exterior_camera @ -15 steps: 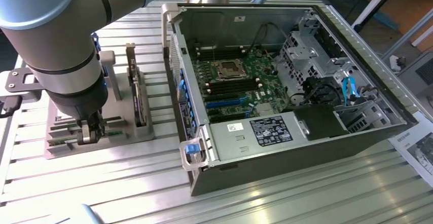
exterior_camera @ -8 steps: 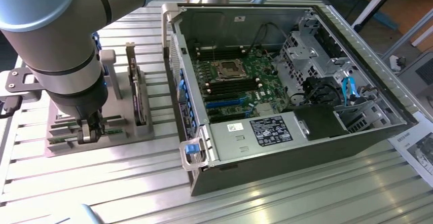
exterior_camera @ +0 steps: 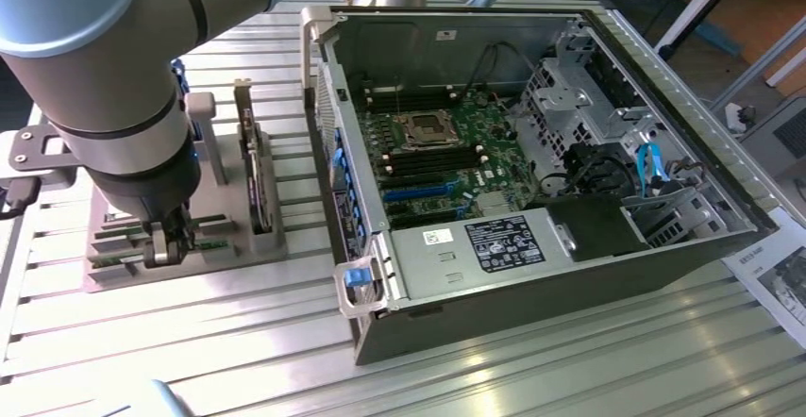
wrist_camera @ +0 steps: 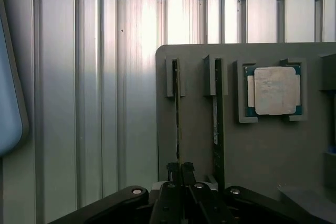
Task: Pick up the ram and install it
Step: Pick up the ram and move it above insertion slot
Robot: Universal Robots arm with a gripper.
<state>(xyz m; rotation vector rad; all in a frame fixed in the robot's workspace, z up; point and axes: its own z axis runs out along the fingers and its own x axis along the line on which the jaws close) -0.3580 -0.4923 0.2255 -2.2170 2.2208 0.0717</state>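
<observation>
Two green memory sticks stand on edge in the grey holder (exterior_camera: 271, 247) at the exterior view's left, under the arm. We note the gripper (exterior_camera: 166, 245) is down among them. In the wrist view its fingers (wrist_camera: 169, 198) are pinched shut on the thin top edge of the ram (wrist_camera: 178, 108), the stick farther from the processor chip (wrist_camera: 274, 90). The ram sits in its holder guides, not lifted. The second stick (wrist_camera: 218, 124) stands just beside the gripped one, parallel to it.

Right of the holder, the open computer case (exterior_camera: 504, 290) lies on its side with the motherboard (exterior_camera: 460, 167) exposed. Its dark memory slots (exterior_camera: 435, 159) run beside the processor socket (exterior_camera: 422, 126), well apart from the ram.

Risks, as we judge them:
- The pinch is on a narrow edge, so the ram could slip or swing in the jaws.
- A tilted pull could bind it in the end guides and drag the holder along.
- One finger runs near the second stick and could knock it.
</observation>
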